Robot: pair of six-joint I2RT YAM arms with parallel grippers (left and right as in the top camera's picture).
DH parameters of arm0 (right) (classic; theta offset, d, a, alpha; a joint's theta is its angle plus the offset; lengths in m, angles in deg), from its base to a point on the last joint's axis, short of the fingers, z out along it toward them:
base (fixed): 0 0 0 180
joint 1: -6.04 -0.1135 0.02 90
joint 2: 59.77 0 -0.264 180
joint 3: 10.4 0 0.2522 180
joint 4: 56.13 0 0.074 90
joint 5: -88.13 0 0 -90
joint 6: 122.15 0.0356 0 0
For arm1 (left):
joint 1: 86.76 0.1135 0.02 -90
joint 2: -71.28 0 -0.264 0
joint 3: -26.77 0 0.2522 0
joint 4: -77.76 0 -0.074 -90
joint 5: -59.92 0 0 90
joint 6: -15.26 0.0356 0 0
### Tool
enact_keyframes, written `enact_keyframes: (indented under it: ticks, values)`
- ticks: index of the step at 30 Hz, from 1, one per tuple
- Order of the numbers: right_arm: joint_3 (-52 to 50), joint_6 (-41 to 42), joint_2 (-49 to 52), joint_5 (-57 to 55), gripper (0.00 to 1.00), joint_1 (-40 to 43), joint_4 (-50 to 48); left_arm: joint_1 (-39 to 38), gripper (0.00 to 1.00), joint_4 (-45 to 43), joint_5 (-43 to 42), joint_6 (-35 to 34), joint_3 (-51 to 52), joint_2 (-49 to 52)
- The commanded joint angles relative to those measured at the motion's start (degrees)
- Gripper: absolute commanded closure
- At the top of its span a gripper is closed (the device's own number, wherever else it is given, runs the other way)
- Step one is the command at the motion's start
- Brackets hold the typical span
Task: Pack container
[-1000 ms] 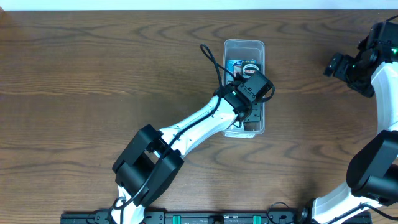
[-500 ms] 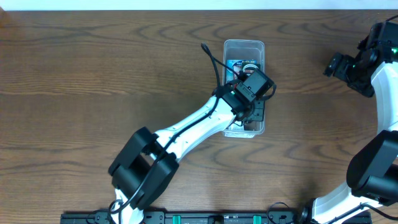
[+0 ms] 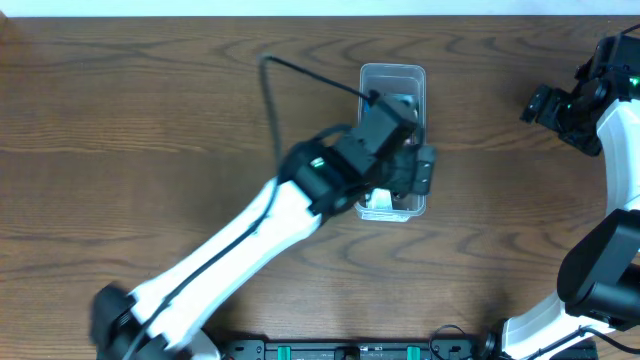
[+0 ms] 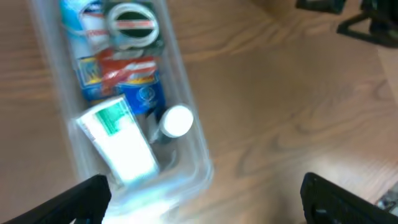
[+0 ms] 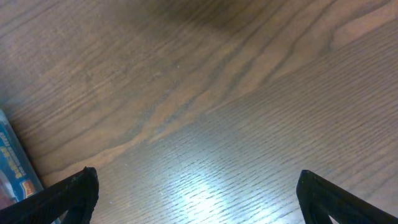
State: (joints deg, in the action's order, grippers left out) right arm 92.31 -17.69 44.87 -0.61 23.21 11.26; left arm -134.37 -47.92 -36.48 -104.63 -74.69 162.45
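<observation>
The container (image 3: 392, 76) stands on the table (image 3: 150, 150), mid-far side, packets (image 4: 118, 74) inside. The left pincer (image 4: 202, 196) hovers over its near end, spread and empty. The right pincer (image 5: 196, 190), also spread, is well apart.

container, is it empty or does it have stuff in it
Not empty. The container holds a white and green packet, blue packets and a round white cap.
</observation>
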Motion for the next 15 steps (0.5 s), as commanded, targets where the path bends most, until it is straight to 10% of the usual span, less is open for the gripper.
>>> enact_keyframes:
  ticks: [1, 15]
  values:
    - [-0.2, 0.3, 0.1, -0.4, 0.01, 0.1, -0.1, 1.2, 0.02, 5.5, 5.0, 2.3, -0.4, -5.8]
    - [-0.2, 0.3, 0.1, -0.4, 0.01, 0.1, -0.1, 1.3, 0.02, 32.6, 22.0, -0.2, 2.6, -24.5]
